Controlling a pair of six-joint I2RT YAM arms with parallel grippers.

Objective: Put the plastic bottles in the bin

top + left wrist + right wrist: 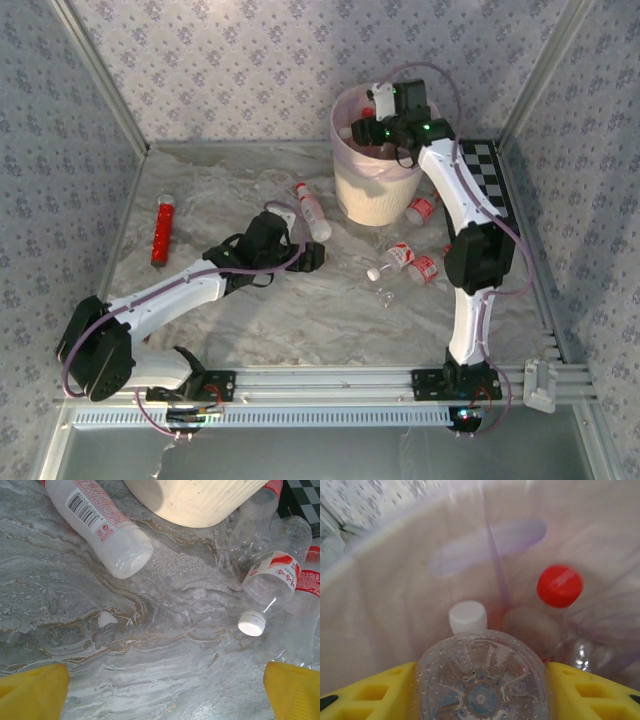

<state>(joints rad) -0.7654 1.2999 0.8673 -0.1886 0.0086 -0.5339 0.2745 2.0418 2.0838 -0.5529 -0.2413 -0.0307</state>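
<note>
Plastic bottles (402, 257) lie loose on the marbled bench (330, 325), most of them clustered near the right side of the bin (372, 195). The bin stands at the far middle of the bench with its pale liner (338, 125) folded over the rim. A white opaque bottle (313, 213) with a red cap lies just left of the bin, its barcode label facing up in the left wrist view.

The right end effector (378, 128) hangs at the bin's mouth, clenched on a clear bottle (482, 672) whose ribbed base faces the wrist camera. A yellow finger (592, 690) presses on each side of it. Beneath it, inside the liner, are a red cap (560, 585) and a white cap (467, 616). These probably belong to bottles lying in the bin, though blur hides their bodies.

The left end effector (312, 257) sits low over the middle of the bench, released, its yellow fingertips (32, 690) spread wide with only bare bench between them. Ahead of it lies a white-capped bottle (272, 577).

A red tube (161, 232) lies well apart at the left. A chequered board (490, 170) lies by the right wall.
</note>
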